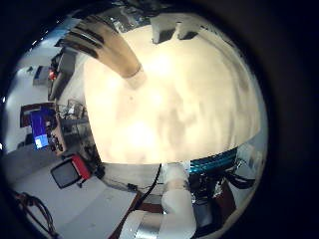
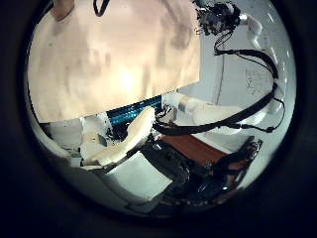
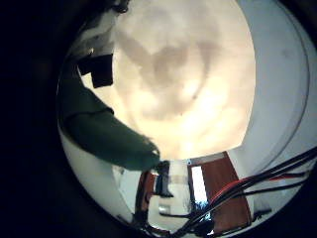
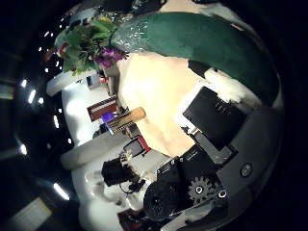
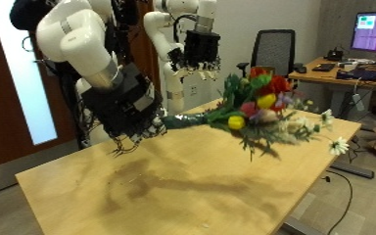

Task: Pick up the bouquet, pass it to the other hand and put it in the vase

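In the outside view my right hand (image 5: 129,113) is shut on the dark green wrapped stem (image 5: 188,119) of the bouquet (image 5: 259,106). It holds the bouquet level above the wooden table (image 5: 175,191), with the red, yellow and white flowers pointing away from the arm. The right thumb side palm view shows the green wrap (image 4: 183,38) across the palm and the flowers (image 4: 87,43) beyond it. The wrap also shows in the right little finger side palm view (image 3: 109,134). My left hand (image 5: 199,44) hangs high behind, open and holding nothing. I see no vase in the outside view.
An office chair (image 5: 277,49) and a desk with a monitor (image 5: 371,29) stand behind the table. A tan cylinder (image 4: 127,119) shows on the table near its edge in the right thumb side palm view. The left little finger side palm view looks down on the table (image 1: 179,100).
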`<state>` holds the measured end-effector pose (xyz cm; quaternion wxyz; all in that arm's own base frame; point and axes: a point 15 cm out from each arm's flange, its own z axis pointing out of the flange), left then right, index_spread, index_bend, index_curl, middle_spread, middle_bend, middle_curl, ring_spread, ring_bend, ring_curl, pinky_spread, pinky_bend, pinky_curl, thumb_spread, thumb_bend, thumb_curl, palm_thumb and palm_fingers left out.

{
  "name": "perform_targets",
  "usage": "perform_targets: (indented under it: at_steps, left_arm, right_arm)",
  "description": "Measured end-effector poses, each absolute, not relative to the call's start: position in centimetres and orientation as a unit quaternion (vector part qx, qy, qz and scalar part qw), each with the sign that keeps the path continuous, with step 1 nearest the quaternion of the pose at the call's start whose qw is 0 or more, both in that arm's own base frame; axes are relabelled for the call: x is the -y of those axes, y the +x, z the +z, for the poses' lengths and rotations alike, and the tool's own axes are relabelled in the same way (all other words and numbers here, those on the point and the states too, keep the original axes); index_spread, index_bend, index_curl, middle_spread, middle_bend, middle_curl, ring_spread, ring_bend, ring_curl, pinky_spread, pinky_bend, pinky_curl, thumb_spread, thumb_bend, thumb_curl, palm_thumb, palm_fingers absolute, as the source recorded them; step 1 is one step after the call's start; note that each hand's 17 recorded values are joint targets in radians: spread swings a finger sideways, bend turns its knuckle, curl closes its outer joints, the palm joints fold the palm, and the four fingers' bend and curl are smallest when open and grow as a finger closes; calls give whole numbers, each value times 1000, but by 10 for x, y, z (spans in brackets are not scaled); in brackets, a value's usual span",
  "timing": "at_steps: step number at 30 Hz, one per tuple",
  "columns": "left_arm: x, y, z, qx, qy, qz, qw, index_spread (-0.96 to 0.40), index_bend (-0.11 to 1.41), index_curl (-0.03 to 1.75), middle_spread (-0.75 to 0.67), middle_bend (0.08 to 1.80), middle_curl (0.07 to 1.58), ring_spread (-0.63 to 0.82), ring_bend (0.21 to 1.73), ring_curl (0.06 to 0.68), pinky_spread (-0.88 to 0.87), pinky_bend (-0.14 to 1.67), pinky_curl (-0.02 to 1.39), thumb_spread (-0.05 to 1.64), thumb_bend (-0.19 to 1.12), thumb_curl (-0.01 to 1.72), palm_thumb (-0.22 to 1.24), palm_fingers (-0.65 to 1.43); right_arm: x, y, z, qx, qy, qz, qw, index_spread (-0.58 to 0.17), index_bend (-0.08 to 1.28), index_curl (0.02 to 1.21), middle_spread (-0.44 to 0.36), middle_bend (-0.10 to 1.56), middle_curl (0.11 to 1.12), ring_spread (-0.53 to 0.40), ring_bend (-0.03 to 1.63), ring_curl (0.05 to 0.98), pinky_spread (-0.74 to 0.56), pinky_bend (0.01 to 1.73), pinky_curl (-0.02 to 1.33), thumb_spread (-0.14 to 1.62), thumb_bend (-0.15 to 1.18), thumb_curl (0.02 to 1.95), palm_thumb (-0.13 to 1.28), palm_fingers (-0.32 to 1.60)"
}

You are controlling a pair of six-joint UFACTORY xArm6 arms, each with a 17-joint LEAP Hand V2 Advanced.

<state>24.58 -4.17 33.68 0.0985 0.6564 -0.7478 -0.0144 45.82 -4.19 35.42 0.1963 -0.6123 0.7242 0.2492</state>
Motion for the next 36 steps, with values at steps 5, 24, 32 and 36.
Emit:
perform_targets:
  at_steps: [5, 24, 32, 36]
  left_arm:
    - [38, 259, 344, 739, 668, 9, 86, 85, 202, 428, 303, 181, 258, 516, 331, 214, 553, 221, 306, 965, -26, 300, 419, 270]
    - [56, 303, 398, 722, 666, 164, 97, -1, 190, 459, 107, 210, 320, 380, 324, 190, 457, 193, 264, 1057, -22, 283, 431, 443]
    - [60, 312, 421, 707, 652, 240, 131, -4, 170, 444, 50, 233, 350, 297, 368, 189, 372, 199, 251, 1037, -31, 279, 395, 475]
    - [69, 315, 431, 702, 639, 279, 148, 59, 116, 379, 93, 234, 360, 279, 452, 208, 359, 276, 275, 991, -38, 277, 334, 393]
  right_arm:
    - [18, 442, 393, -682, -630, 258, 266, -234, 1109, 896, -112, 1346, 740, -193, 1421, 656, -174, 1268, 892, 643, -9, 855, 1228, 1092]
    - [-68, 372, 451, -483, -664, 305, 483, -229, 1118, 901, -109, 1354, 734, -189, 1418, 668, -212, 1114, 1035, 313, -20, 943, 1201, 1127]
    - [-81, 354, 436, -416, -678, 322, 513, -226, 1124, 896, -110, 1351, 733, -188, 1424, 668, -225, 1076, 1071, 233, -24, 946, 1180, 1129]
    - [-83, 347, 427, -394, -681, 332, 521, -223, 1130, 890, -110, 1349, 734, -187, 1423, 667, -230, 1061, 1084, 192, -23, 942, 1169, 1133]
